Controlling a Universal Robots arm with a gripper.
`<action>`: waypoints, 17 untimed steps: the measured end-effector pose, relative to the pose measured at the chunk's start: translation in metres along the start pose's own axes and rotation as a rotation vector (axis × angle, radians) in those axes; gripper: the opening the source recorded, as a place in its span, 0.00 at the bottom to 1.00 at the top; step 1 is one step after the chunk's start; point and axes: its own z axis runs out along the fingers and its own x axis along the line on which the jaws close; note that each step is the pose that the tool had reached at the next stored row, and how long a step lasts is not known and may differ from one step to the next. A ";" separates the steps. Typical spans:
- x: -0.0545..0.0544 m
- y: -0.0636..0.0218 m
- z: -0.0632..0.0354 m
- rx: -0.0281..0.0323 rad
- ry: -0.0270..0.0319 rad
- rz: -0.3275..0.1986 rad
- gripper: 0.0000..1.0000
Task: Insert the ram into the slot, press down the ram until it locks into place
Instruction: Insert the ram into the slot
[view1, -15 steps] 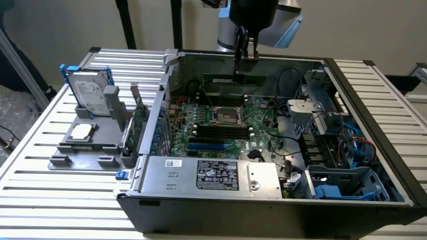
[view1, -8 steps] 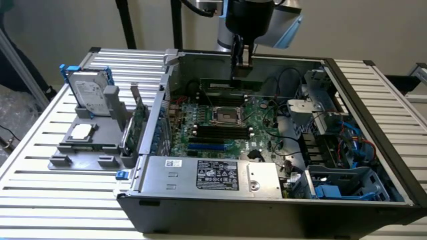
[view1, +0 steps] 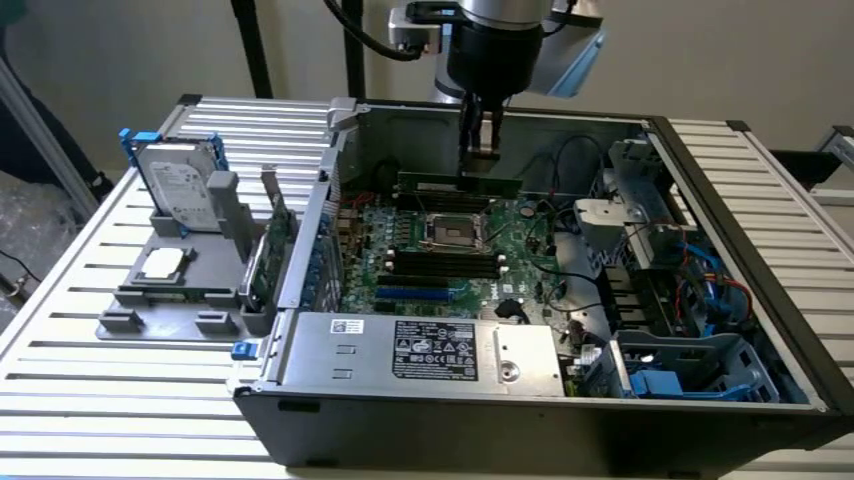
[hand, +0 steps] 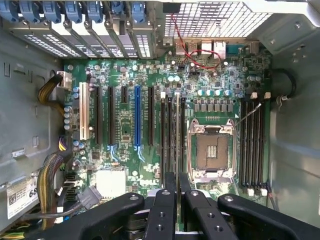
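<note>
Closest to the wrist camera are the black linked fingers (hand: 169, 200) of the gripper (hand: 177, 181), drawn in until only a thin gap is left between them, and they are clamped on the ram (view1: 461, 184). From the exterior view the ram is a long green stick held level by its upper edge, lengthwise from left to right, low over the far part of the motherboard (view1: 454, 250), just beyond the square processor socket (view1: 447, 232). The wrist view looks straight down past the fingers onto a bank of black memory slots (hand: 170, 135) beside that socket (whether the stick's lower edge touches a slot cannot be told). The arm (view1: 491, 45) comes straight down from above into the open computer case (view1: 747, 400), its wrist upright. A silver power supply (view1: 427, 350) lies along the case's near side. On the slatted table (view1: 107, 400), at the exterior view's left of the case, a grey holder (view1: 167, 290) carries a hard drive (view1: 180, 185) standing on edge.
</note>
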 end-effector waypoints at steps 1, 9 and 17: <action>0.001 -0.0001 0.0018 0.0001 -0.0001 0.000 0.14; 0.009 -0.0007 0.0162 -0.0001 0.0001 -0.001 0.14; 0.010 -0.0011 0.0308 0.0000 0.0001 -0.005 0.14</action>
